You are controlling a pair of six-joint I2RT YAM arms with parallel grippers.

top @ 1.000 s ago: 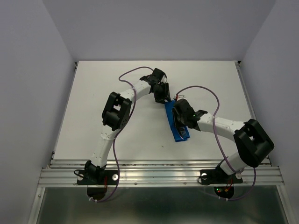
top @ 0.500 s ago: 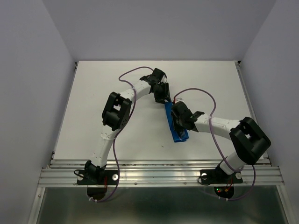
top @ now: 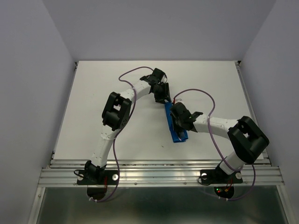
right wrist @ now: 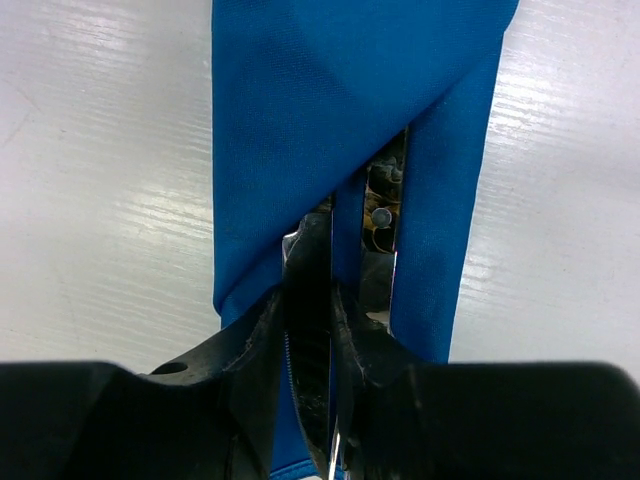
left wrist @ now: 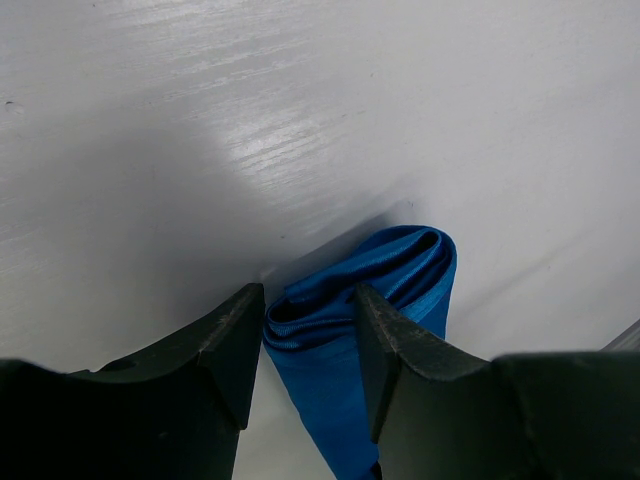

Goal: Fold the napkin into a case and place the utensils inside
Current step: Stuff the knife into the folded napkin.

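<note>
Nearest the bases, the right gripper (right wrist: 335, 275) reaches in over the near part of the case (right wrist: 300, 120). Its fingers (right wrist: 300, 320) are drawn together to a slit, closing on a dark, shiny utensil. A thin bright line of metal also shows low in that slit. Just beside it the cloth parts in a long gap, and the utensils (right wrist: 384, 200) glint inside; we cannot tell knife from fork there. The case lies slanted near the middle of the white table (top: 93, 93). At its far end the left gripper (left wrist: 305, 300) stands with its fingers (left wrist: 225, 345) a little apart, either side of one corner of the rolled fold. We cannot tell whether they press the cloth.
</note>
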